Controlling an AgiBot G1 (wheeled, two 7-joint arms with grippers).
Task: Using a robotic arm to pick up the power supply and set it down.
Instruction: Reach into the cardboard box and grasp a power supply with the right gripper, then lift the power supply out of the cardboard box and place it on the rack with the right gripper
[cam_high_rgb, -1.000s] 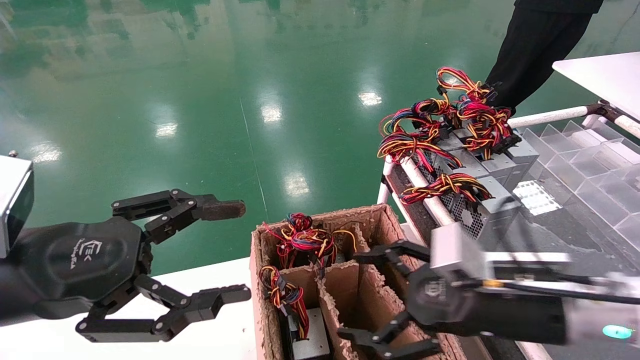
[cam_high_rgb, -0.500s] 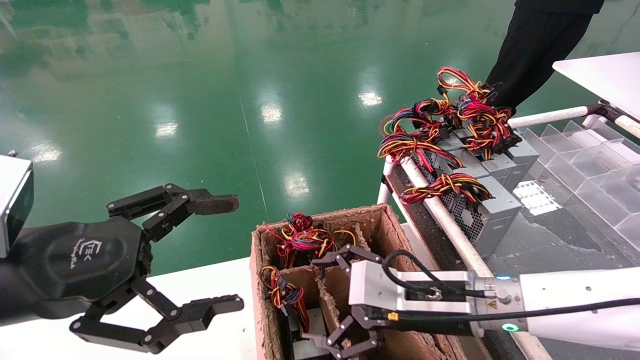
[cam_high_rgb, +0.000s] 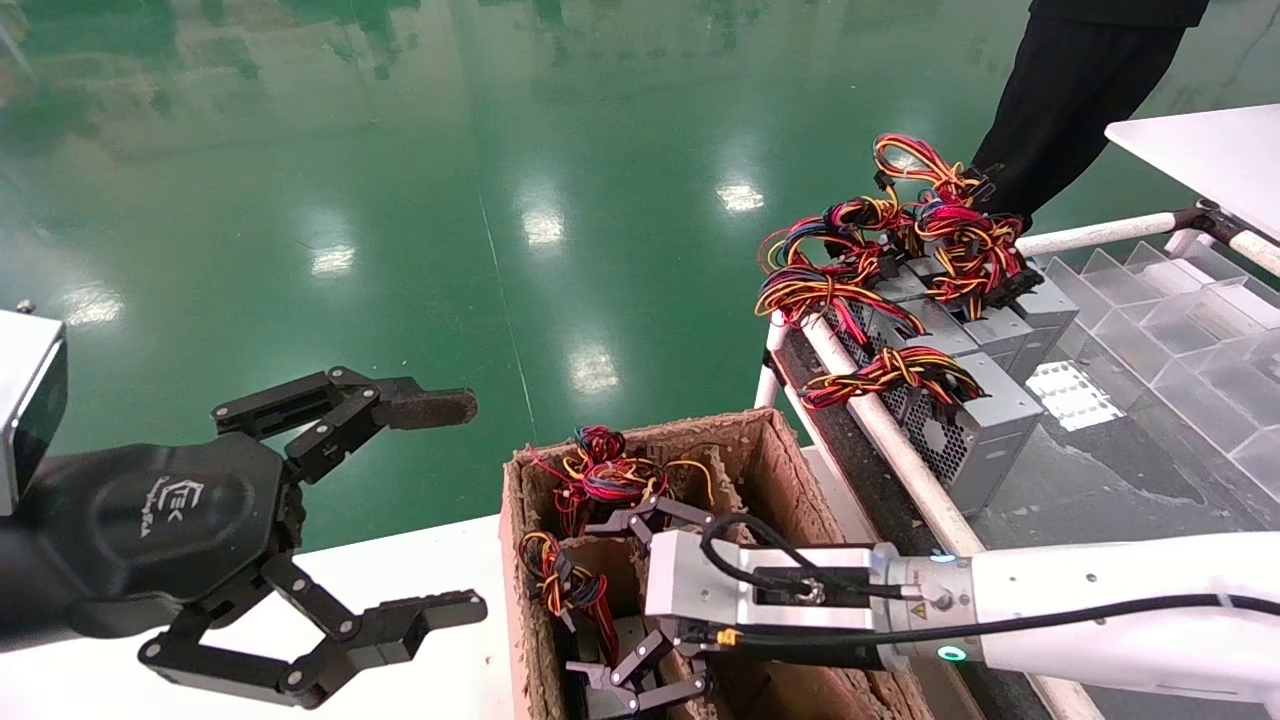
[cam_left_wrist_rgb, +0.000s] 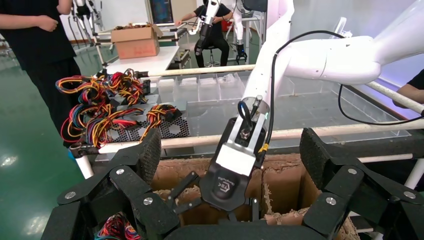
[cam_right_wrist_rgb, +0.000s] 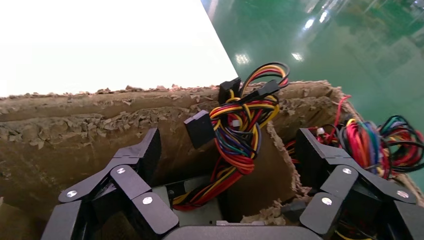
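Observation:
My right gripper (cam_high_rgb: 585, 600), all black with a silver-white wrist block, is open and reaches down into the near-left compartment of the brown cardboard box (cam_high_rgb: 740, 430). A power supply (cam_high_rgb: 627, 640) lies in that compartment: a grey metal box with a bundle of red, yellow and black wires. In the right wrist view its grey case (cam_right_wrist_rgb: 200, 212) and wire bundle sit between the open fingers of the right gripper (cam_right_wrist_rgb: 230, 150), which do not touch them. My left gripper (cam_high_rgb: 455, 510), with a rusty-brown pad on one fingertip, hangs open and empty to the left of the box.
A second wire bundle (cam_high_rgb: 605, 475) fills the box's far-left compartment. Several grey power supplies (cam_high_rgb: 985, 410) stand on a sloped rack at the right, beside clear plastic bins (cam_high_rgb: 1180, 320). A person in black (cam_high_rgb: 1080, 90) stands behind. The box rests on a white table (cam_high_rgb: 420, 690).
My right gripper has swung left across the box and dropped into the near-left compartment. The left gripper opened wider, then stayed still and open.

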